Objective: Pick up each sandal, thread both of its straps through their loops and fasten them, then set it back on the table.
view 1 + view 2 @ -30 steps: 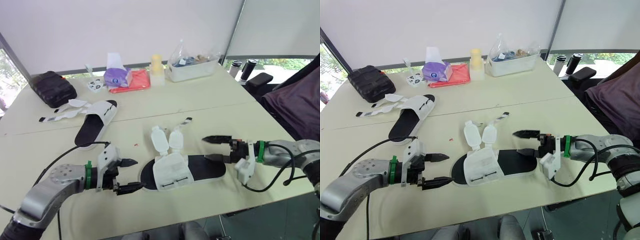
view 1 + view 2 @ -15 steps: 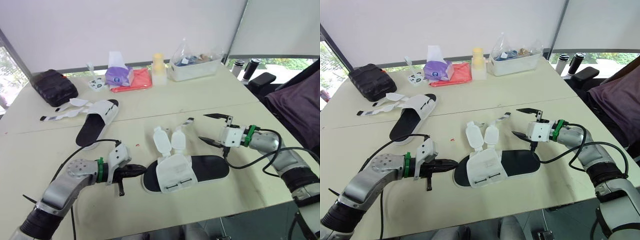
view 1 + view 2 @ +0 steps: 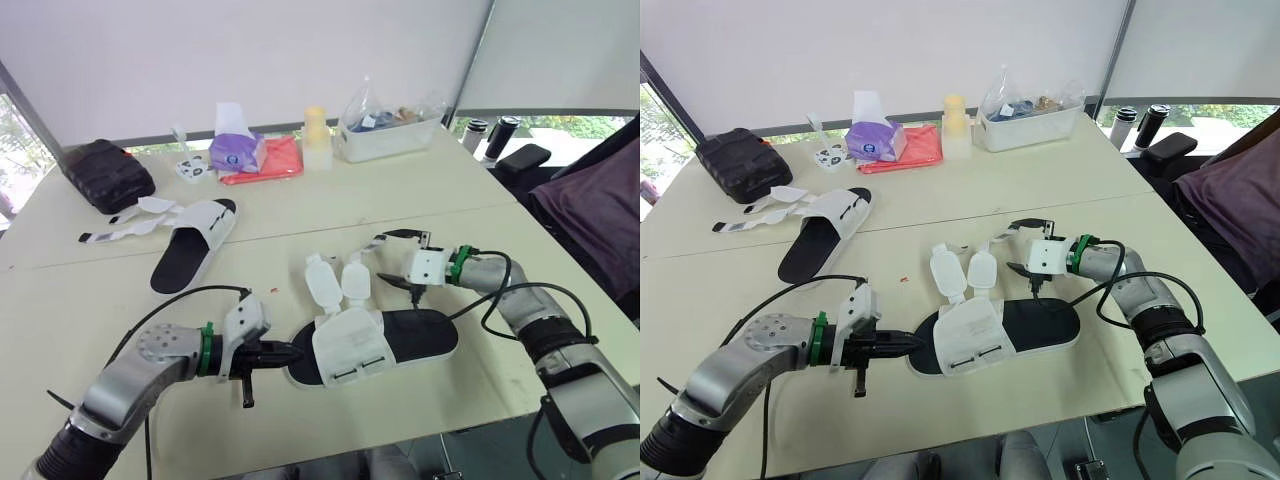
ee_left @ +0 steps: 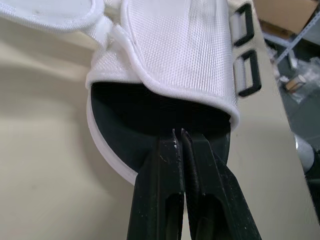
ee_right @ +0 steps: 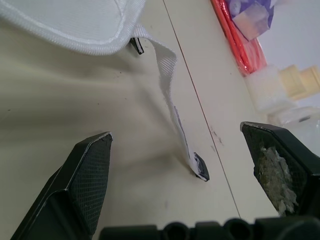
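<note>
The near sandal (image 3: 425, 335) lies flat, a black sole with a white upper (image 3: 348, 345) and two unfastened flaps (image 3: 325, 280). My left gripper (image 3: 292, 353) is shut, its tips (image 4: 179, 134) resting on the sole's open end just below the upper. A thin strap (image 5: 172, 95) with a black tip runs off the sandal across the table. My right gripper (image 3: 1025, 247) stands open around that strap, one finger on each side, not touching it. The second sandal (image 3: 195, 245) lies at the far left with its straps (image 3: 130, 225) spread open.
Along the back of the table (image 3: 520, 360) sit a black pouch (image 3: 105, 175), a purple tissue pack (image 3: 235, 152) on a red cloth (image 3: 270, 165), a pale bottle (image 3: 314, 135) and a clear tub (image 3: 385, 135). A dark chair (image 3: 590, 200) stands right of the table.
My left gripper has shut and slid right to the near sandal's open end. My right gripper, still open, has swung left and farther back to straddle the thin strap.
</note>
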Available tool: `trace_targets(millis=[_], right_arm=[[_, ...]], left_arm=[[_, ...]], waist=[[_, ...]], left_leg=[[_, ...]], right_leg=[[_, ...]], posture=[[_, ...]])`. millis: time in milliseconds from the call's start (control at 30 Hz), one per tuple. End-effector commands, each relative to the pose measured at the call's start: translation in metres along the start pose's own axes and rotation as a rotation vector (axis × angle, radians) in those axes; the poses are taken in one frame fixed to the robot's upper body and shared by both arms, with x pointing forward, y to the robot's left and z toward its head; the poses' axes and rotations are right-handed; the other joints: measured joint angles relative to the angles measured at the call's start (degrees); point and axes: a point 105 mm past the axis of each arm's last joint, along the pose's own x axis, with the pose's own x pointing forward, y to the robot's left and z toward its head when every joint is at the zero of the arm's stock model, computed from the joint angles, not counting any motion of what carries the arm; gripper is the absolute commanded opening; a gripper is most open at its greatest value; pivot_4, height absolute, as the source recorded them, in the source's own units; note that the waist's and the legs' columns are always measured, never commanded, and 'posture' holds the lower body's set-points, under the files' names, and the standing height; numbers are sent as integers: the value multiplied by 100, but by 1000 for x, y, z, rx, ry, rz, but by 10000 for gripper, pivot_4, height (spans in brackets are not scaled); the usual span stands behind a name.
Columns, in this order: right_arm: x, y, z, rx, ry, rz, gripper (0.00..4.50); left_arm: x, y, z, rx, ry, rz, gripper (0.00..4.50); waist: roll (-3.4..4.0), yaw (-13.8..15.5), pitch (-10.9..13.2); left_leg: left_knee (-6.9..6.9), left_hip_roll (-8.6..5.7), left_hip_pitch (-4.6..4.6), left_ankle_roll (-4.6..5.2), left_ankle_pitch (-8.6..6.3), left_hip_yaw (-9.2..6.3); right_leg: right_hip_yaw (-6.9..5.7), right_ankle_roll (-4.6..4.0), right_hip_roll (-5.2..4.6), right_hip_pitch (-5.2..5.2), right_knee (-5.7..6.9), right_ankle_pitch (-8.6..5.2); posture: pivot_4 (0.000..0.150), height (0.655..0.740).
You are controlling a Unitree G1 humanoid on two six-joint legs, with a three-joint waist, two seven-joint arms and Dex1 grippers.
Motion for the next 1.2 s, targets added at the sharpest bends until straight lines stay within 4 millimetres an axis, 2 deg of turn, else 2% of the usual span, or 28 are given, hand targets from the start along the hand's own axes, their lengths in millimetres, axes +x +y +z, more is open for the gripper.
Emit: trace_targets(millis=[33, 133, 267, 467, 700, 800, 1033, 1067, 1200], right_arm=[[3, -14, 7, -33, -28, -48, 44825], [5, -13, 7, -32, -26, -48, 44825], [9, -13, 6, -33, -22, -48, 44825], [19, -15, 4, -45, -4, -58, 44825], [44, -22, 18, -132, -25, -92, 44825], [57, -21, 25, -197, -30, -94, 36188], [61, -23, 22, -300, 8, -109, 1980], [61, -24, 22, -321, 7, -121, 844], [54, -41, 27, -415, -11, -227, 844]], left_arm=[[6, 12, -14, 67, 53, 67, 1767], [8, 28, -18, 110, 66, 135, 1767], [13, 40, -8, 154, 29, 186, 1767], [16, 31, 6, 136, -36, 135, 1767], [18, 27, 9, 129, -34, 109, 1767], [21, 25, 11, 125, -40, 103, 1239], [21, 23, 11, 113, -39, 108, 1239], [20, 23, 11, 113, -40, 110, 1239], [22, 21, 12, 108, -46, 108, 1239]], waist=[[1, 5, 0], [1, 30, -2], [2, 11, -2], [2, -13, -2], [2, -24, -2], [2, -19, -2], [2, -25, -2], [2, -27, -2], [2, -27, -2]], left_leg=[[0, 0, 1, 0, 0, 0], [0, -1, 6, -1, 1, -1], [5, -2, 9, -3, 3, -3], [5, 0, 11, -10, 7, -2], [2, 0, 4, -12, 8, -1], [2, -1, 2, -12, 8, -1], [2, -2, -3, -13, 8, -1], [2, -2, -3, -13, 8, -1], [1, -3, -7, -14, 8, 1]], right_leg=[[0, 0, 0, 1, 0, 0], [-1, 0, 0, 9, 1, 0], [0, -1, 1, 13, 4, 1], [0, -1, 1, 8, 16, 2], [1, -1, 1, -6, 17, 1], [1, -1, 1, -7, 17, 1], [2, -1, 1, -14, 17, 1], [3, -1, 1, -15, 17, 1], [6, -1, 1, -23, 23, 1]], posture=[[1500, 7400], [1500, 7400], [1500, 7400], [1500, 7400], [1500, 7400], [1500, 7400], [1500, 7400], [1500, 7400], [1500, 7400]])
